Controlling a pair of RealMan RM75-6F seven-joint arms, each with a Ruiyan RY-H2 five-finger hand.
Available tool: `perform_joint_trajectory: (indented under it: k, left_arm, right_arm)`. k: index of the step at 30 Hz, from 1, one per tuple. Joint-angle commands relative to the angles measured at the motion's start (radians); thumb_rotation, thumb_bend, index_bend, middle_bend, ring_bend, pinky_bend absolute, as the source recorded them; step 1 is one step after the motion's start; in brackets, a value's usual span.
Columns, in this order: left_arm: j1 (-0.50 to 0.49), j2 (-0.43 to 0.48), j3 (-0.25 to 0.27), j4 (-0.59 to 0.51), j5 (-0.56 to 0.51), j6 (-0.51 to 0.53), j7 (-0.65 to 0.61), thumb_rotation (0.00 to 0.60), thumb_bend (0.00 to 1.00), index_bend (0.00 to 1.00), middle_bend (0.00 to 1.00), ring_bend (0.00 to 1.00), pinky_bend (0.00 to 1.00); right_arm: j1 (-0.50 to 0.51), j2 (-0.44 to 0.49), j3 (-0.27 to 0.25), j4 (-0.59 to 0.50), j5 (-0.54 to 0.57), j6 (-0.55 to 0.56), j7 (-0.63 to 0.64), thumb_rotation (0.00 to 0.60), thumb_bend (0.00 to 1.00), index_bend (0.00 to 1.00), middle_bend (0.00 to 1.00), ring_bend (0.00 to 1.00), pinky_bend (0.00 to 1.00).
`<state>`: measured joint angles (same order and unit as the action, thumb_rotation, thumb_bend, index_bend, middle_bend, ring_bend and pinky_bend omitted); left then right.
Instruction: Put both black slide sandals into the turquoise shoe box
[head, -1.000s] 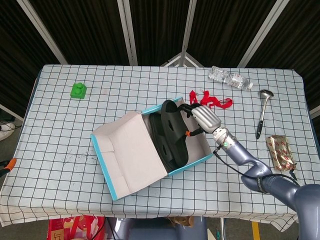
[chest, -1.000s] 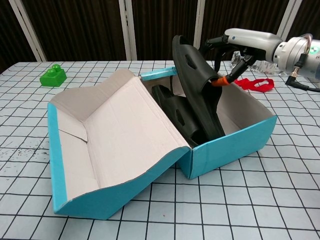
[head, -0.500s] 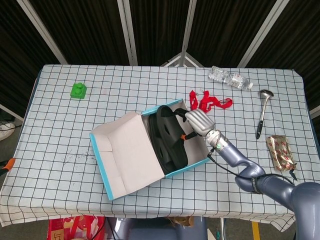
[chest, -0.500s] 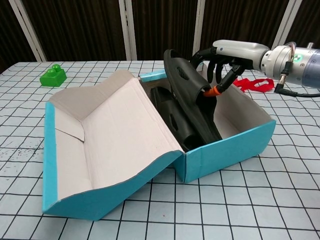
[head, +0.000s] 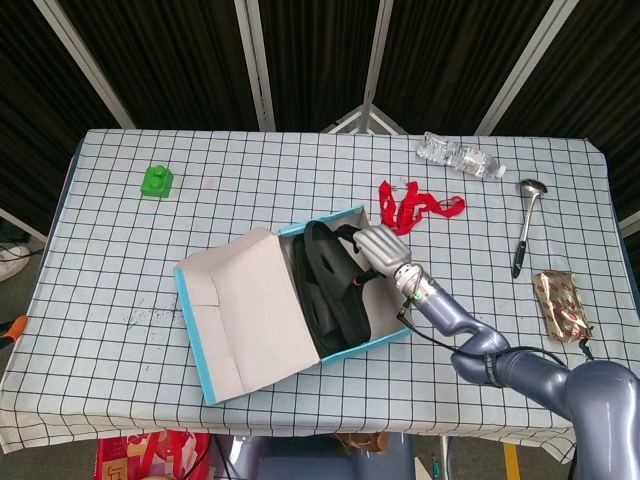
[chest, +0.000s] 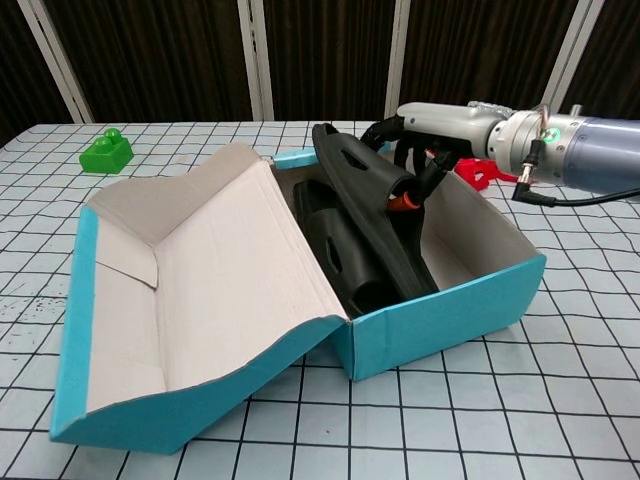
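Observation:
The turquoise shoe box (head: 384, 338) (chest: 450, 310) lies mid-table with its lid (head: 255, 305) (chest: 210, 280) folded open to the left. Two black slide sandals are inside it. One sandal (chest: 325, 235) lies against the lid side. The other sandal (head: 335, 285) (chest: 365, 210) stands on edge, leaning left, its top above the rim. My right hand (head: 381, 248) (chest: 430, 125) reaches in from the right and grips this sandal by its strap. My left hand just shows at the left edge of the head view.
A green block (head: 157, 180) (chest: 106, 152) sits far left. A red strap (head: 420, 205) (chest: 478, 172) lies just behind the box. Further right are a plastic bottle (head: 460, 157), a ladle (head: 527, 225) and a snack packet (head: 563, 303).
My right hand has moved left and down with the sandal, which now leans lower into the box. The box itself has slid a little to the left.

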<state>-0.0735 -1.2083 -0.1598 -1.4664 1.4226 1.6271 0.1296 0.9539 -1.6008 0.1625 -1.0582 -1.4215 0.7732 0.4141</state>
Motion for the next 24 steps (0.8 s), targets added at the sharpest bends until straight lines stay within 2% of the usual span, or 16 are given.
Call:
perform_joint_trajectory:
  k: [1, 11, 24]
  left_arm:
    - [0.0, 0.0, 0.0, 0.0, -0.002, -0.002, -0.001, 0.6, 0.26, 0.07, 0.0, 0.0, 0.01]
    - [-0.001, 0.001, 0.002, -0.001, -0.002, -0.006, 0.0, 0.6, 0.27, 0.07, 0.0, 0.0, 0.01]
    - [-0.001, 0.0, 0.005, -0.005, 0.001, -0.005, 0.009, 0.6, 0.27, 0.07, 0.0, 0.0, 0.01]
  right_arm:
    - [0.004, -0.012, -0.001, 0.012, 0.014, -0.02, -0.015, 0.6, 0.72, 0.45, 0.46, 0.47, 0.56]
    - [0.023, -0.015, -0.024, 0.036, 0.039, -0.113, -0.086, 0.6, 0.73, 0.45, 0.46, 0.47, 0.56]
    - [0.018, -0.01, -0.047, 0.061, 0.051, -0.127, -0.223, 0.6, 0.73, 0.45, 0.46, 0.47, 0.56]
